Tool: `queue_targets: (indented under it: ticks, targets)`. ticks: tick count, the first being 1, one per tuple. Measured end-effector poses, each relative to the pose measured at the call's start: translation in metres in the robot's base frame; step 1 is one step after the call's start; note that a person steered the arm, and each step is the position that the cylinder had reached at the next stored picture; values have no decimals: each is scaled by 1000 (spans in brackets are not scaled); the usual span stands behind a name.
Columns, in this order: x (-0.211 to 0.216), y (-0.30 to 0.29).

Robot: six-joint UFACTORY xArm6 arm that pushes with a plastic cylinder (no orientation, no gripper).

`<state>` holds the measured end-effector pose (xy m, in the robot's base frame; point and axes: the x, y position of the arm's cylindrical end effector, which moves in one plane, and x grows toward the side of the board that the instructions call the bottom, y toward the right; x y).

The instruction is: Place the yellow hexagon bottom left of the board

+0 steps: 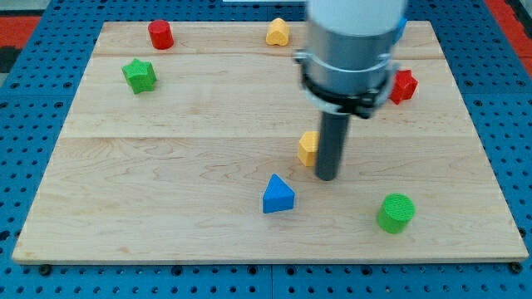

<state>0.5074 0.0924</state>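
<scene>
The yellow hexagon (307, 148) lies near the middle of the wooden board (166, 166), partly hidden behind my rod. My tip (327, 178) rests on the board just to the right of the hexagon and a little lower, touching or almost touching it. A blue triangle (278, 195) lies below and left of the tip.
A green cylinder (396, 213) stands at the lower right. A red block (403, 86) sits at the right, partly behind the arm. A yellow heart-like block (278, 32) and a red cylinder (160, 35) are at the top. A green star (140, 75) is at the upper left.
</scene>
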Motion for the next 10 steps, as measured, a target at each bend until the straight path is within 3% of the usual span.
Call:
queue_targets:
  ticks: [1, 3, 4, 5, 6, 7, 9, 10]
  targets:
    - [-16, 38]
    - [-29, -83]
    - [-37, -96]
    - [-63, -70]
    - [-85, -106]
    - [-45, -186]
    - [7, -190]
    - [27, -243]
